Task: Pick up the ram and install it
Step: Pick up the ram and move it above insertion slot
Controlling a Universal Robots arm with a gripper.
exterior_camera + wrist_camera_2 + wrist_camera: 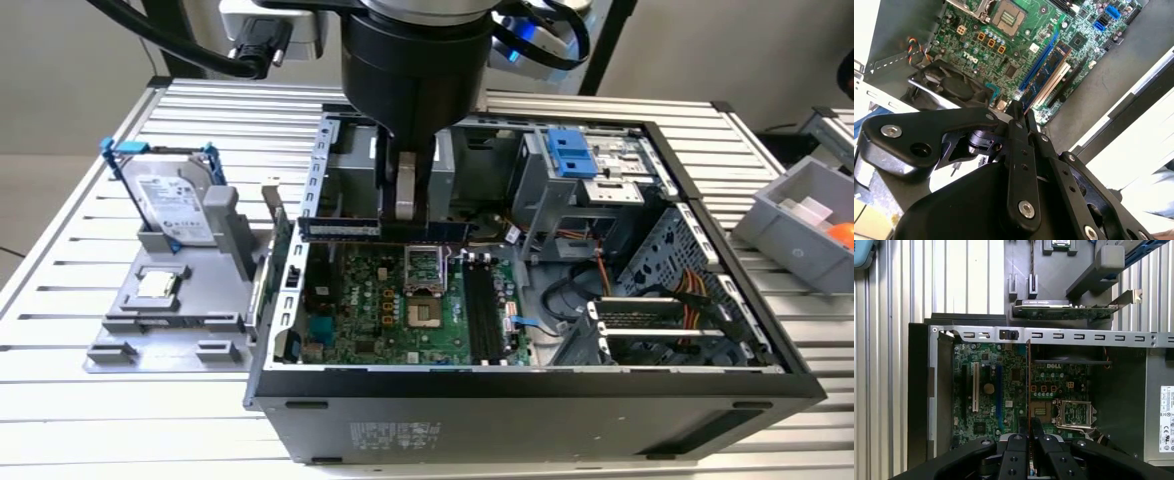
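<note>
The jaws pinch the ram point(354, 229) near its middle. The gripper point(416, 212) holds it on edge and level, clear of the motherboard point(360, 300) directly beneath. Below and just to one side of the fingertips sits the CPU socket point(1074, 414). The long black slots point(481, 305) lie lower down, crosswise to the stick. A metal drive cage point(541, 190) with a blue latch point(574, 160) rises close beside the arm. Outside the case point(534, 405), well apart, a hard drive point(174, 205) stands in a grey fixture point(160, 325).
</note>
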